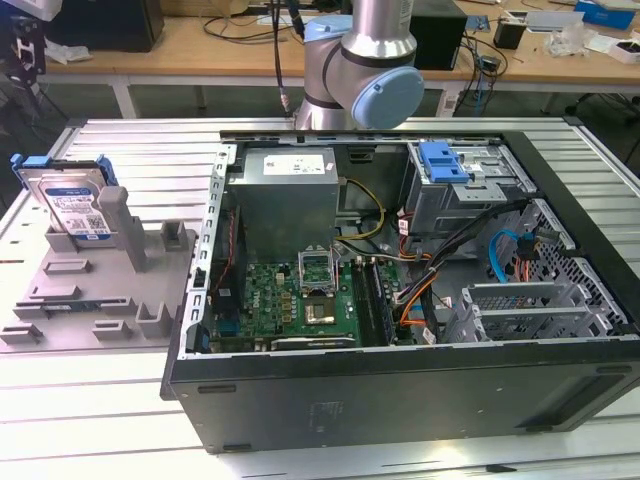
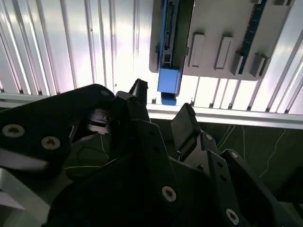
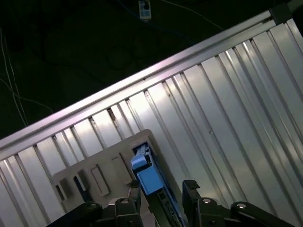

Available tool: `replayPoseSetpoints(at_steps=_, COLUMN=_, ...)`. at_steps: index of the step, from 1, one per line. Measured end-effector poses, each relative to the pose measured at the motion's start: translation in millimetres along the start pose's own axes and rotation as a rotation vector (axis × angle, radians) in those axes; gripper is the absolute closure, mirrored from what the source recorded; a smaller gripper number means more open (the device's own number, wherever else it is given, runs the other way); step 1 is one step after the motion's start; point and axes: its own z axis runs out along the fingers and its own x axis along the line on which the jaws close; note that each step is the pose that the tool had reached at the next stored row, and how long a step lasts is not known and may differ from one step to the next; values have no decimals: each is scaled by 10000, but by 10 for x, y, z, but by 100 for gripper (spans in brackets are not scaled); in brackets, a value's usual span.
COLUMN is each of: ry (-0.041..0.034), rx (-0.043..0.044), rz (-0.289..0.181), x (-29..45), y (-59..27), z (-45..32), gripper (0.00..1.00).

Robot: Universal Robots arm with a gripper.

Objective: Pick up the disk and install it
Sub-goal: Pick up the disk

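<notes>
My gripper [image 3: 162,187] is part open and empty. The disk [image 1: 75,200] stands on edge in the grey fixture [image 1: 90,290] at the exterior view's left, beside the open computer case [image 1: 400,390] and untouched.

blue-framed silver disk [image 1: 72,205] upright in grey holder, exterior view's left

Bench [image 1: 120,150]: was ribbed silver metal, its grooves running side to side in the exterior view.
Grey fixture plate [image 1: 95,300]: lay flat on the bench at the exterior view's left.
Open computer case [image 1: 400,400]: lay on its side on the bench, just beside the plate.
</notes>
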Motion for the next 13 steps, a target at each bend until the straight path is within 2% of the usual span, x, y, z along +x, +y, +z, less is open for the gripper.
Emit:
replayPoseSetpoints(at_steps=4, ry=33, rx=-4, rz=-633, x=-1, y=-2, z=1, gripper=52)
replayPoseSetpoints(at_steps=6, ry=65, rx=-9, rz=-1229, x=-2, y=-4, z=2, gripper=52)
replayPoseSetpoints(at_steps=13, ry=134, rx=-21, rz=-2605, x=-4, y=-9, z=5, gripper=52)
